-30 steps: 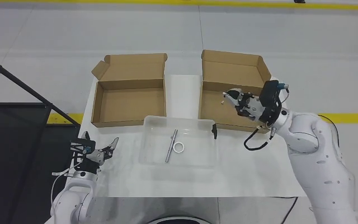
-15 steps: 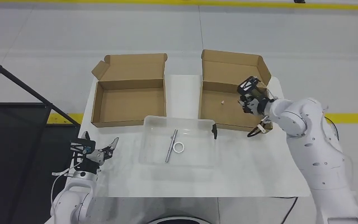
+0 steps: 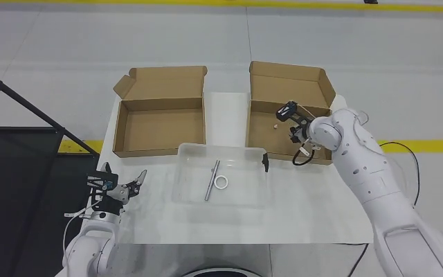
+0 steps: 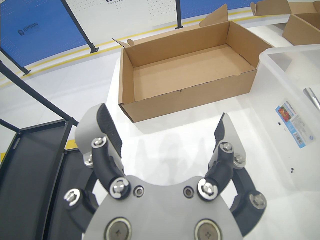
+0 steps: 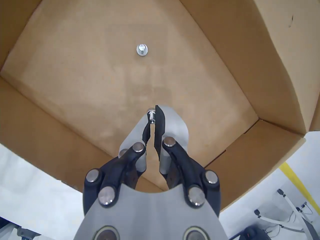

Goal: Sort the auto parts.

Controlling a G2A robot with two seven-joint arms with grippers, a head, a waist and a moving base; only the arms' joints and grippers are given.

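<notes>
The right arm has swung in over the right cardboard box (image 5: 270, 51). The right end effector (image 5: 152, 116) is clamped on a small bolt (image 5: 151, 114) above the box floor, where a second bolt (image 5: 142, 50) lies. The left end effector (image 4: 163, 116) gapes wide beside the clear bin (image 4: 275, 58), which bears a barcode sticker (image 4: 293, 126).

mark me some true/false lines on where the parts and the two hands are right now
1. The right hand is shut on a small silver bolt above the right brown cardboard box. True.
2. A loose bolt lies in the left brown cardboard box. False: the loose silver bolt lies on the right box's floor.
3. The left hand is open and holds nothing. True.
4. The grey metal rod lies in the right box. False: it lies in the clear plastic tray, beside a white ring.
5. The clear tray sits nearer the robot than both boxes. True.
</notes>
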